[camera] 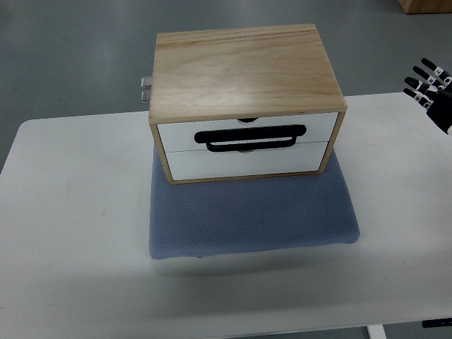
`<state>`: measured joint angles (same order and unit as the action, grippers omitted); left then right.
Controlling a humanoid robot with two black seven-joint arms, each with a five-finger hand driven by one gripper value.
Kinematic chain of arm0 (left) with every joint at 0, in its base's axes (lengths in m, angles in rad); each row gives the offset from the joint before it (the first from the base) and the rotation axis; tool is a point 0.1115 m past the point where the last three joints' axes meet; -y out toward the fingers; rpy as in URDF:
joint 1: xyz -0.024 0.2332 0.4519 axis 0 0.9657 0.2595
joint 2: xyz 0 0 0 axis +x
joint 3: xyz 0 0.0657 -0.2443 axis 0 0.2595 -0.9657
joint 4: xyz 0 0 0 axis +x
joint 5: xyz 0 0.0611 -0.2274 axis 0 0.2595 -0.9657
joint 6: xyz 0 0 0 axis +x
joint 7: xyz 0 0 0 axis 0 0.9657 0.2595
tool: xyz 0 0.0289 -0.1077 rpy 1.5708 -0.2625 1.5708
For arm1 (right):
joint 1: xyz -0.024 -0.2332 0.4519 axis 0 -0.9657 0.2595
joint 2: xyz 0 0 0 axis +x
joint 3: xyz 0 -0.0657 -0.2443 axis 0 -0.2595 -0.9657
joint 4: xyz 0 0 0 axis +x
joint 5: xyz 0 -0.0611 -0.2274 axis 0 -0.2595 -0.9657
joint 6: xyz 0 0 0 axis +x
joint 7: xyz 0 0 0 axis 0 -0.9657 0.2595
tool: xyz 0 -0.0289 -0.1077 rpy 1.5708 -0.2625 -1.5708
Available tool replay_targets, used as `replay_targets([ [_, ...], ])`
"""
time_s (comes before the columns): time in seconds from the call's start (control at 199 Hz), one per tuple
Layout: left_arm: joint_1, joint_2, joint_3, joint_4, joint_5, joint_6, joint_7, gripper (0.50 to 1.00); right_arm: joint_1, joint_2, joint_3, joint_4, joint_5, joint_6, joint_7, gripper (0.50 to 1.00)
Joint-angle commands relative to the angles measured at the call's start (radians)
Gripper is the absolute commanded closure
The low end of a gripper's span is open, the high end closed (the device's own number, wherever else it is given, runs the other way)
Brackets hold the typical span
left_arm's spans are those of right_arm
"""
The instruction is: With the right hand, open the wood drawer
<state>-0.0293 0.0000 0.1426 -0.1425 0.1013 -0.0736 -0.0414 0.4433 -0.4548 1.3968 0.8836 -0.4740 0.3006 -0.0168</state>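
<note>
The wooden drawer box sits on a blue pad at the far middle of the white counter, its white drawers shut, a black handle across the front. The right hand hovers at the far right edge, well apart from the box, fingers spread and empty.

Drawer box: pale wood, visible grain, matt, smooth top. Two drawer fronts: white, smooth, faintly satin; handle black, looked like plastic. Pad beneath: blue-grey cloth, fine dimpled weave, matt. Table: white, smooth, slightly sheened. Right hand, at 3 o'clock: black, hard-looking, white bands on fingers. Fitting at the box's 9 o'clock: shiny metal.
</note>
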Motion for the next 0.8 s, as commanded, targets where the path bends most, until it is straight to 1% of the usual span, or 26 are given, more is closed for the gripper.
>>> replay_targets([
  [0.0, 0.008, 0.000, 0.002, -0.006, 0.002, -0.005, 0.000, 0.500, 0.000, 0.002, -0.001, 0.000, 0.000, 0.000, 0.000, 0.546],
  [0.794, 0.008, 0.000, 0.002, 0.006, 0.000, 0.000, 0.000, 0.500, 0.014, -0.015, 0.004, -0.002, 0.003, 0.011, 0.000, 0.546],
])
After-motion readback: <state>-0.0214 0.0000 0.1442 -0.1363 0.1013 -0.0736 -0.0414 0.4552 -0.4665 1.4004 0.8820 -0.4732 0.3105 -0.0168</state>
